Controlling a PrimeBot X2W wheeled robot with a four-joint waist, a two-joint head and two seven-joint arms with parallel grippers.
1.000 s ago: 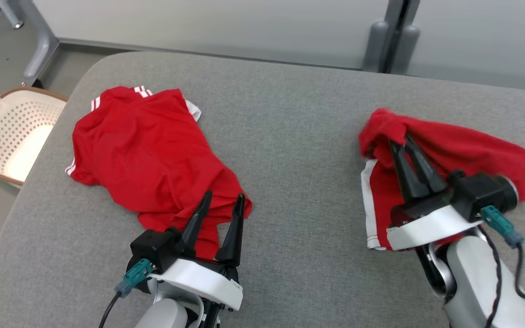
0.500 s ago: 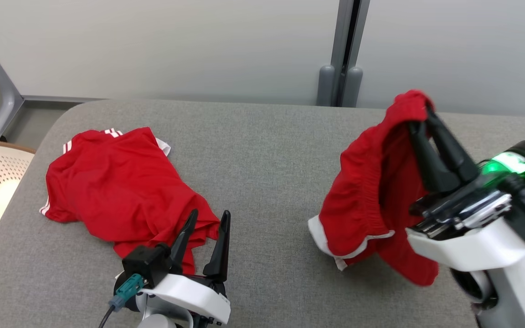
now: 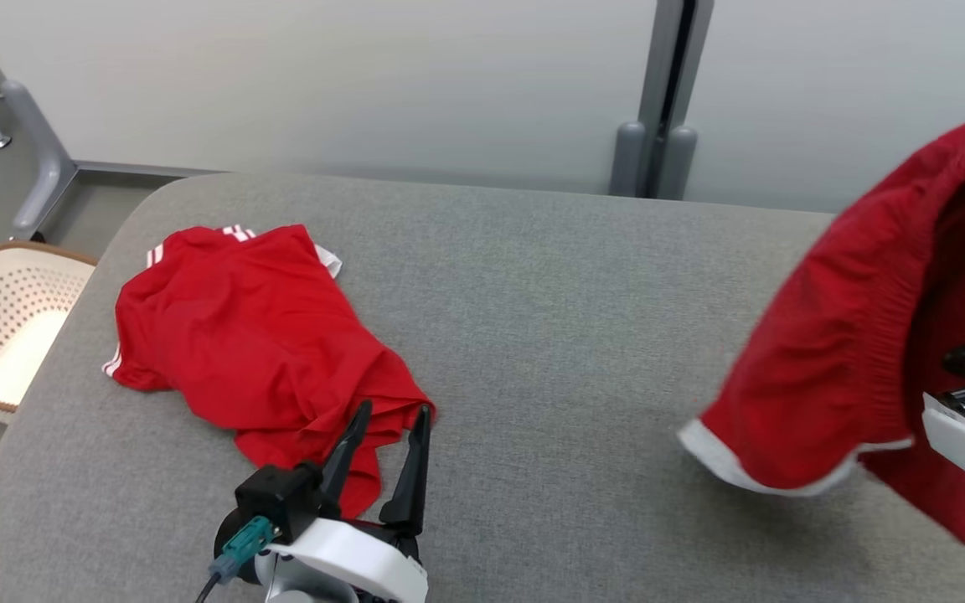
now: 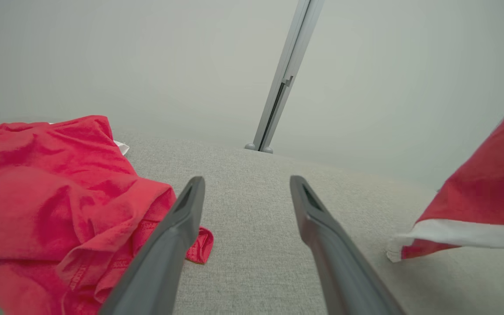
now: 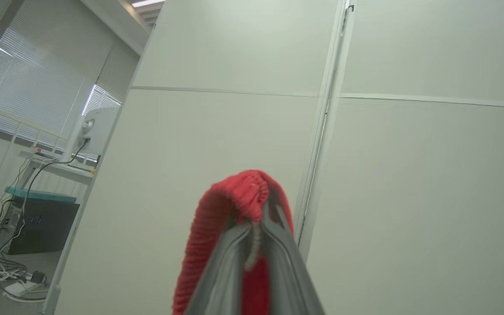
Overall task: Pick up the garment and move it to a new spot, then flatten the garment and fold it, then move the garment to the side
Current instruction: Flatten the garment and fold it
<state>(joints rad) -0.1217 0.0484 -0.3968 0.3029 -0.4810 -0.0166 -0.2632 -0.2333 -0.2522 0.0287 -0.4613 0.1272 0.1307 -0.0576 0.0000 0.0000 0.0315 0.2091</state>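
Red shorts (image 3: 851,352) with a white hem hang in the air over the right side of the grey table (image 3: 549,276). My right gripper (image 5: 256,214) is shut on their ribbed waistband (image 5: 234,197), and the cloth drapes over its fingertips. A red shirt (image 3: 248,352) with white stripes lies crumpled on the table's left part, also seen in the left wrist view (image 4: 50,188). Just at the shirt's near edge, my left gripper (image 3: 392,409) stands open and holds nothing; its fingers (image 4: 190,205) frame bare table, with the shorts (image 4: 488,188) hanging at the right.
A cream perforated basket (image 3: 5,318) stands on the floor left of the table. A pale wall with a grey post (image 3: 658,151) runs behind the table's far edge. A grey metal leg (image 3: 38,167) stands at the far left.
My right gripper has raised the shorts off the table and carried them up and to the right. The head camera has shifted. My left gripper stays open by the shirt.
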